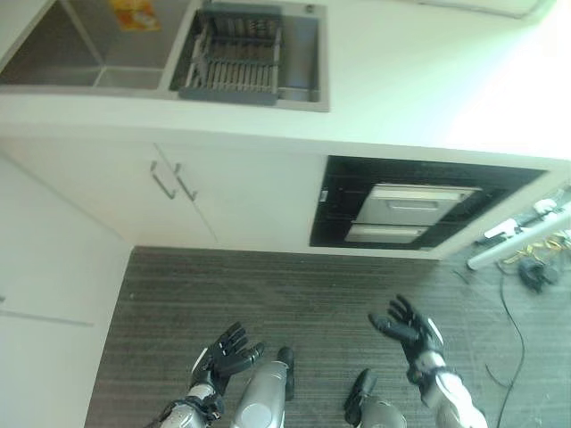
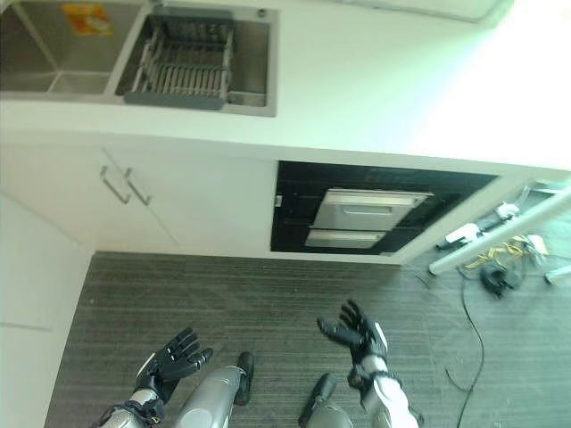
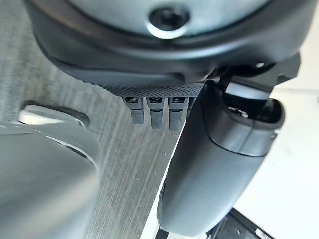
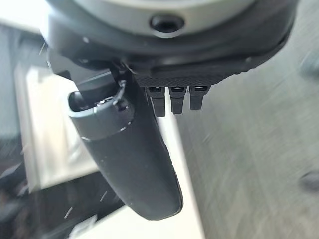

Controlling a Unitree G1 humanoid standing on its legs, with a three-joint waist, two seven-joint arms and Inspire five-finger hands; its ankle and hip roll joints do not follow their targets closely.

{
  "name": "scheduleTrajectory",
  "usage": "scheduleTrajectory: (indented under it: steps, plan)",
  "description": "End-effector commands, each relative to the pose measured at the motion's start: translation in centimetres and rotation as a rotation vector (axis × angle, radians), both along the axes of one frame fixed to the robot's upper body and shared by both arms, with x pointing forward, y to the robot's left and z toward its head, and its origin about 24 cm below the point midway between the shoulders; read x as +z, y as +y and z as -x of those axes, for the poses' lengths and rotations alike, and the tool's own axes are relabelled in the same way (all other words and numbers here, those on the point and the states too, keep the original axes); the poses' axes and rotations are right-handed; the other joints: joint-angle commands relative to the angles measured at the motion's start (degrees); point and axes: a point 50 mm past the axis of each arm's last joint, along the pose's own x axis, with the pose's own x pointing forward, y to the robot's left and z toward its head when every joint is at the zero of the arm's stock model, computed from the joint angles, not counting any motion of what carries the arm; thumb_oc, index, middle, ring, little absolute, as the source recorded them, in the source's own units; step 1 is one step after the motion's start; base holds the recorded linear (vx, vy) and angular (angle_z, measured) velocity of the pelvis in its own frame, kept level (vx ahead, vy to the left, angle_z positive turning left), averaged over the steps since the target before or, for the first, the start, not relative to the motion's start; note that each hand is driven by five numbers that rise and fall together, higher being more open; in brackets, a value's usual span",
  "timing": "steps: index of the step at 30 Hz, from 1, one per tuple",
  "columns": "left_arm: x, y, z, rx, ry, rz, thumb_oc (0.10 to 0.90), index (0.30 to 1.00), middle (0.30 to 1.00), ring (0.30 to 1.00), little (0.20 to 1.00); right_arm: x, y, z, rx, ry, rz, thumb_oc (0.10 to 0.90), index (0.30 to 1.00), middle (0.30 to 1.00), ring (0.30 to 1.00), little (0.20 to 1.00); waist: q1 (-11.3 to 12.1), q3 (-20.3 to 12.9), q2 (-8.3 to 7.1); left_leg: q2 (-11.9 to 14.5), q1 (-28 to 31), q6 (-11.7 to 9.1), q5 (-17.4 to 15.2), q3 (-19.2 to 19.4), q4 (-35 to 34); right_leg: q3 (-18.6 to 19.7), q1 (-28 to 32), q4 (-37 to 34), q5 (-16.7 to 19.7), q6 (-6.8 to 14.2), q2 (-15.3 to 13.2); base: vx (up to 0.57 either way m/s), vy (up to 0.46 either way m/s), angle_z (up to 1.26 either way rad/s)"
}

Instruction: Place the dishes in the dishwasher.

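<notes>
The dishwasher [image 1: 406, 212] is a black panel with a silver front, built into the white cabinets under the counter, its door closed. A dark dish rack [image 1: 234, 55] sits in the right basin of the steel sink [image 1: 303, 53] up on the counter; I make out no dishes in it. My left hand [image 1: 225, 355] hangs low over the floor, fingers straight and holding nothing. To the right, my right hand [image 1: 409, 328] is also open and empty, below the dishwasher. In the wrist views the left thumb [image 3: 219, 164] and right thumb [image 4: 129, 159] stand out straight.
White cabinet doors with two metal handles [image 1: 172, 180] stand left of the dishwasher. The floor [image 1: 294, 303] is dark striped wood. A white pole [image 1: 517, 239] and loose cables [image 1: 535, 272] lie at the far right. An orange item [image 1: 134, 13] sits in the left basin.
</notes>
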Motion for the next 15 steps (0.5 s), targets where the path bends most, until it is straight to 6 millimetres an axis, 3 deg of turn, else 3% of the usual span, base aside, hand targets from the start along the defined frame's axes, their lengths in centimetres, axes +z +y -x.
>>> scheduleTrajectory:
  steps: [1, 4, 10, 15]
  plan:
    - [0.6, 1.7, 0.8, -0.013, -0.007, -0.093, 0.8, 0.9, 0.9, 0.9, 0.9, 4.7, -1.8, -6.2, 0.031, -0.255, 0.116, 0.8, 0.9, 0.9, 0.9, 0.9, 0.0, -1.3, 1.01, 1.0, 4.2, -4.5, -3.9, -3.9, -3.8, 5.7, 0.8, -2.5, -4.0, 1.1, 3.6, -0.07, -0.17, -0.39]
    - [0.0, 2.2, 0.5, -0.003, 0.053, -0.094, 0.8, 0.9, 0.9, 0.9, 0.9, 2.1, -1.9, -4.1, 0.009, -0.129, 0.119, 0.8, 0.9, 0.9, 0.9, 0.9, -1.3, -2.7, 0.14, 1.3, 5.7, -4.7, -4.4, -2.4, -3.8, 7.5, 0.4, -2.5, -4.8, 1.1, 4.2, -0.03, -0.183, -0.16]
    - [-1.8, 1.3, 1.1, 0.069, 0.18, -0.068, 0.8, 0.9, 0.9, 0.9, 0.9, -3.0, -2.4, 1.2, 0.022, 0.225, 0.152, 0.8, 0.9, 0.9, 0.9, 0.9, -2.5, -6.3, -0.39, 1.6, 9.5, -6.4, -5.2, -0.1, -3.8, 9.3, 2.8, -2.5, -8.3, -0.7, 4.7, 0.02, -0.15, -0.03]
    - [-2.7, 1.0, 2.6, 0.071, 0.253, -0.08, 0.8, 0.9, 0.9, 0.9, 0.9, -4.8, -2.0, 4.4, 0.048, 0.378, 0.142, 0.8, 0.9, 0.9, 0.9, 0.9, -2.9, -7.7, -0.32, 2.1, 12.0, -6.8, -5.9, 0.1, -3.8, 9.1, 4.7, -2.5, -9.5, -1.3, 4.9, 0.06, -0.098, 0.0]
